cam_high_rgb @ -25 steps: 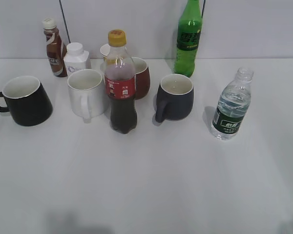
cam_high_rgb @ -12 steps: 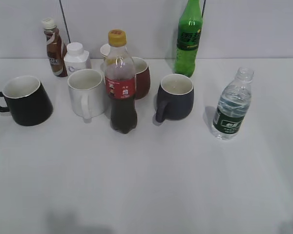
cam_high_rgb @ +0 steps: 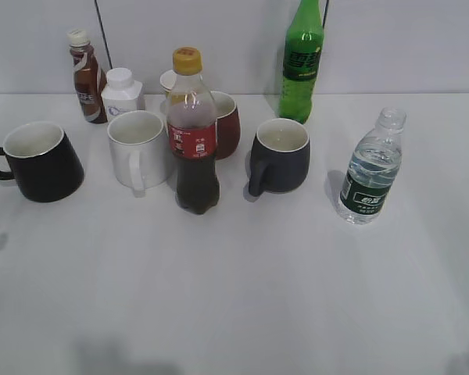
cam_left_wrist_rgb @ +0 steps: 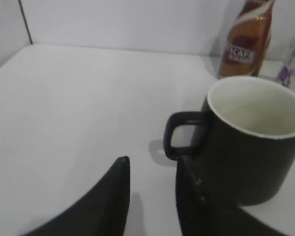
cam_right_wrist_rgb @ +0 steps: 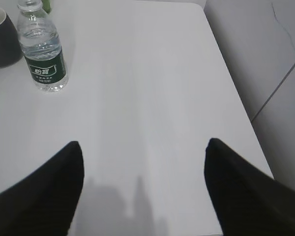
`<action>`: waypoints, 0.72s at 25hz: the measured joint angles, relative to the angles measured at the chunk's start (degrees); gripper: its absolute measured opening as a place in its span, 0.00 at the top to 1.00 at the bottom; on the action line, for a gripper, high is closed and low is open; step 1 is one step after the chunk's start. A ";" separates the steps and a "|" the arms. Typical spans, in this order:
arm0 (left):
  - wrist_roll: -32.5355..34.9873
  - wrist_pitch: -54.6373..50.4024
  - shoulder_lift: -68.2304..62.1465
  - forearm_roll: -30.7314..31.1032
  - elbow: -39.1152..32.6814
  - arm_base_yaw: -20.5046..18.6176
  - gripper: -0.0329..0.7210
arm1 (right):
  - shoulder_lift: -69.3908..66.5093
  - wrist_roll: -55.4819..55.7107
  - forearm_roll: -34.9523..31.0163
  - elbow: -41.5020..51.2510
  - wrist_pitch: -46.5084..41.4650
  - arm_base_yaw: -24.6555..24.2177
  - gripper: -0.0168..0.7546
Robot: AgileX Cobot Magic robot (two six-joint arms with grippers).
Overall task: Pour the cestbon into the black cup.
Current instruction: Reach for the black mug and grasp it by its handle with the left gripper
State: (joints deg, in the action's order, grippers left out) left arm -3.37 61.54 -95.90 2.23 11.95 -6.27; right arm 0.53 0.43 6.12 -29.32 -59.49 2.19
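Note:
The cestbon (cam_high_rgb: 370, 173), a small clear bottle with a dark green label and no cap, stands upright at the right of the table; it also shows in the right wrist view (cam_right_wrist_rgb: 42, 51). The black cup (cam_high_rgb: 37, 162), white inside with its handle pointing left, stands at the far left and shows in the left wrist view (cam_left_wrist_rgb: 250, 137). My left gripper (cam_left_wrist_rgb: 152, 169) is open and empty, just short of the cup's handle, one finger beside the cup wall. My right gripper (cam_right_wrist_rgb: 143, 150) is wide open and empty over bare table, well short of the bottle. Neither gripper shows in the exterior view.
A red-labelled cola bottle (cam_high_rgb: 193, 137), a white mug (cam_high_rgb: 138, 148), a dark red mug (cam_high_rgb: 227, 123) and a navy-grey mug (cam_high_rgb: 280, 155) stand mid-table. A tall green soda bottle (cam_high_rgb: 302, 62), a brown coffee bottle (cam_high_rgb: 86, 76) and a white jar (cam_high_rgb: 122, 92) stand at the back. The table's right edge (cam_right_wrist_rgb: 236, 93) runs near the right gripper.
Nothing on the table has moved. A faint shadow has appeared at the left edge of the exterior view and crept lower.

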 joint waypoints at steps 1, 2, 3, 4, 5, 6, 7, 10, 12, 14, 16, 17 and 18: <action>0.00 1.90 -2.03 0.54 0.20 0.00 0.62 | 0.00 0.00 0.00 0.00 0.00 0.00 0.22; 0.00 4.03 -3.97 1.03 0.67 0.00 0.61 | 0.00 0.00 0.00 0.00 0.00 0.00 0.22; 0.00 5.38 -6.46 1.52 1.28 0.00 0.61 | 0.00 0.00 0.04 0.00 0.00 0.00 0.22; 0.00 6.39 -8.10 1.79 1.78 0.00 0.60 | 0.00 0.00 0.04 0.00 0.00 0.00 0.22; 0.00 6.99 -9.92 2.04 2.30 0.00 0.59 | 0.00 0.00 0.04 0.00 0.00 0.00 0.22; 0.00 7.25 -11.45 2.33 2.56 0.00 0.56 | 0.00 0.00 0.04 0.00 0.00 0.00 0.22; 0.08 7.30 -12.74 2.62 2.85 0.00 0.53 | 0.00 0.00 0.04 0.00 0.00 0.00 0.22; 0.70 7.40 -15.47 3.28 4.53 -0.07 0.46 | 0.00 0.00 0.04 0.00 0.00 0.00 0.22; 1.02 7.44 -16.88 3.43 6.60 -0.07 0.46 | 0.00 0.00 0.04 0.00 0.00 0.00 0.22; 1.04 7.47 -17.47 3.43 8.38 -0.07 0.46 | 0.00 0.00 0.04 0.00 0.00 0.00 0.22; 1.08 7.47 -17.61 3.32 10.23 -0.07 0.47 | 0.00 0.00 0.04 0.00 0.00 0.00 0.22; 1.08 7.47 -17.61 3.32 10.99 -0.07 0.48 | 0.00 0.00 0.04 0.00 0.00 0.00 0.22; 1.08 7.47 -17.61 3.32 11.75 -0.07 0.49 | 0.00 0.00 0.04 0.00 0.00 0.00 0.22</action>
State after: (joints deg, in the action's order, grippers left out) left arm -2.29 69.00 -113.50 5.56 23.70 -6.34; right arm 0.53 0.43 6.16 -29.32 -59.49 2.19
